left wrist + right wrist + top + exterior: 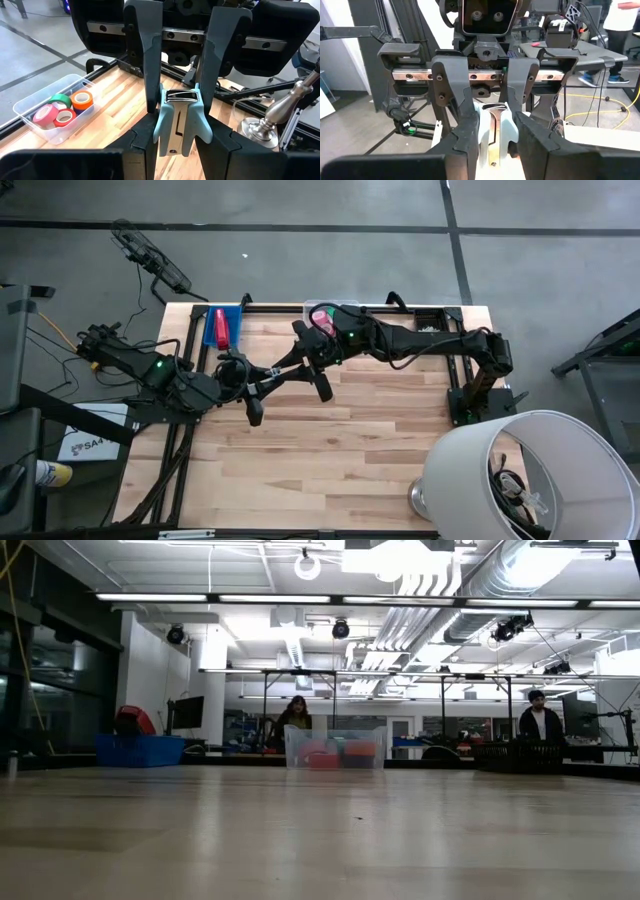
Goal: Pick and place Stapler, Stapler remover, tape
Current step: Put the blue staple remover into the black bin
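Grippers meet mid-frame in the high view, the left gripper (178, 125) and right gripper (492, 135) both clamped on one pale blue staple remover (178, 131). Stapler (220, 326) lies upper left in a blue tray (232, 330); tape (60, 106) fills a clear bin (30, 102) at the table (330, 450) top edge

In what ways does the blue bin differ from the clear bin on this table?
The blue bin has solid coloured walls, while the clear bin is see-through. The blue bin holds one long red stapler, while the clear bin holds several tape rolls. In the high view the blue bin lies left of the clear bin. Both stand along the same table edge, apart from each other.
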{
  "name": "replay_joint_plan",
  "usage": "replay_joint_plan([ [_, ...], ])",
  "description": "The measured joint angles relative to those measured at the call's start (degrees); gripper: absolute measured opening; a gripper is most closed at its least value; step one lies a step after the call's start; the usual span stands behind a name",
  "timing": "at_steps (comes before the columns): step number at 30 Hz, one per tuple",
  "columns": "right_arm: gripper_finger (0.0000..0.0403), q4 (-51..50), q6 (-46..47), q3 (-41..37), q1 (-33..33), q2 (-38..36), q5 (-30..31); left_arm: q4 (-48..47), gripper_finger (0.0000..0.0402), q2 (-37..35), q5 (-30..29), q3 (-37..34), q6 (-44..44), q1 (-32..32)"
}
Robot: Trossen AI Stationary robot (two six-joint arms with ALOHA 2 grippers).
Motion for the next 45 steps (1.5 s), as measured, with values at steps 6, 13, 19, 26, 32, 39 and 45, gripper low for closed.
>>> replay_joint_plan([
  [6,0.0094,0.21,-0.07,-0.02,0.01,0.00,0.02,-0.06,0.0104,0.00,0.40,0.00,0.00,0.00],
  [13,0.0094,0.44,-0.21,-0.07,-0.07,0.02,0.74,-0.45,0.0104,0.00,1.03,0.00,0.00,0.02],
  [19,0.0094,0.48,-0.25,-0.13,-0.19,0.04,1.49,-0.62,0.0114,0.00,1.27,0.00,-0.01,0.02],
  [26,0.0089,0.60,-1.01,-0.13,-0.21,0.12,2.05,-1.84,0.0171,0.04,1.46,0.02,0.06,0.04],
  [32,0.0089,0.70,-1.52,-0.13,-0.25,0.13,3.65,-1.78,0.0240,0.07,1.43,0.06,0.42,0.04],
  [39,0.0089,-1.10,-1.00,-0.13,-1.58,0.13,5.84,-4.90,0.0292,-0.59,1.12,0.09,0.33,0.05],
  [45,0.0089,-5.94,-0.25,-0.15,-3.74,0.22,8.84,-11.40,0.0295,-3.60,-1.30,0.20,-3.07,-0.02],
])
